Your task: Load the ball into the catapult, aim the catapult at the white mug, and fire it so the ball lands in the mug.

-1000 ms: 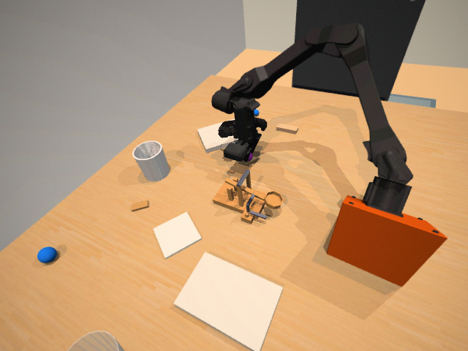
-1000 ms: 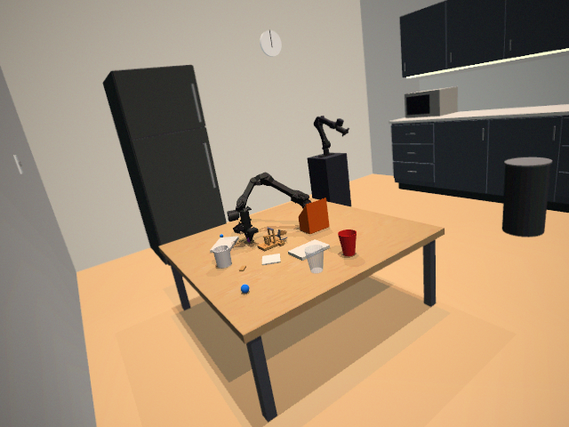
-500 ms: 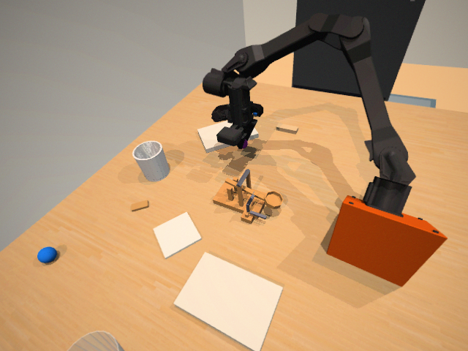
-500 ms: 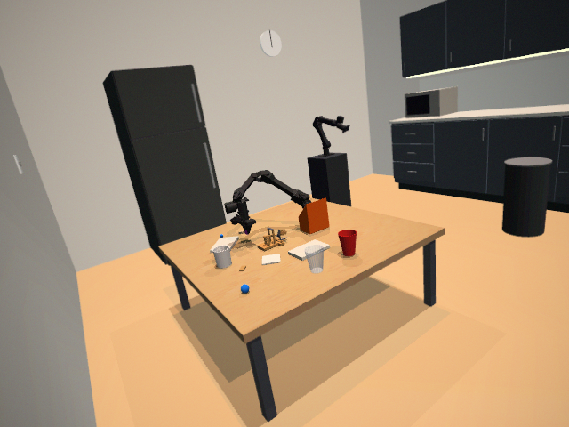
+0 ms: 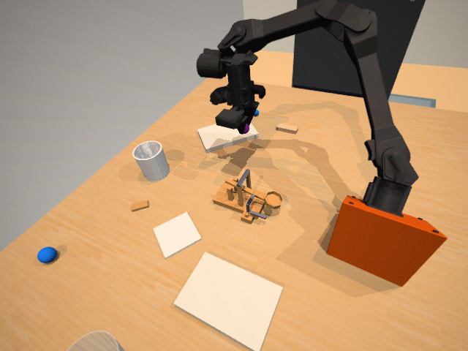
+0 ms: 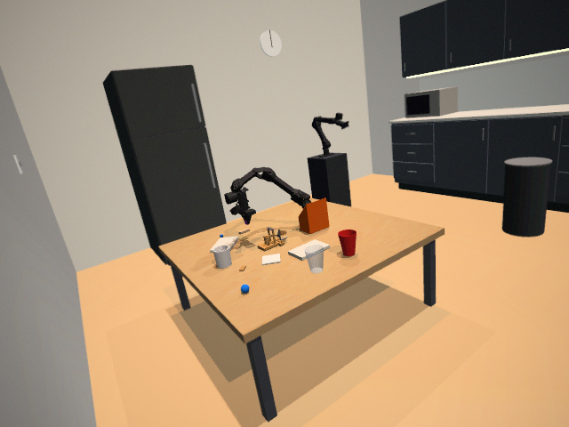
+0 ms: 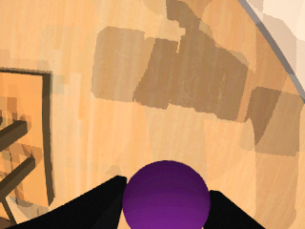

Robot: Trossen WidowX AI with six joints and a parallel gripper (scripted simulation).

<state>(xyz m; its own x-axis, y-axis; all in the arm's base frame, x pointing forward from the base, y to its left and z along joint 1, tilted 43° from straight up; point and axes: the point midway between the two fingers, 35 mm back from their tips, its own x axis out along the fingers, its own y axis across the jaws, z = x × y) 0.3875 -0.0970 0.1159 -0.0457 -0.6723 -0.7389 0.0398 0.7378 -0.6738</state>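
From the wrist view we see the gripper [image 7: 167, 217] pinching a smooth purple ball [image 7: 167, 202], one dark finger [image 7: 76, 217] pressed to each side of it, with the wood-grain table [image 7: 128, 45] below and well apart from the ball. At the left edge of that view sits a corner of the wooden catapult [image 7: 22, 147]; at the upper right, the curved rim of a pale object we cannot identify.

In the top view the ball [image 5: 246, 128] shows as a small purple spot under the black gripper [image 5: 241, 126], raised above the near edge of a thick white rectangular slab [image 5: 223, 137]. A small blue ball [image 5: 257, 112] peeks out just behind the gripper. Nearer the camera the catapult [image 5: 246, 198] rests on the table [image 5: 94, 302] – a slatted timber frame with grey metal bars and a round wooden cup at its right end. Left of it stands the white mug [image 5: 151, 160], a ribbed cylinder, open at the top. The arm rises from a boxy orange base [image 5: 377, 245] at the right.

Farther out in the exterior view – a red cup [image 6: 348, 242] on the table's right side and a dark refrigerator [image 6: 160, 147] behind
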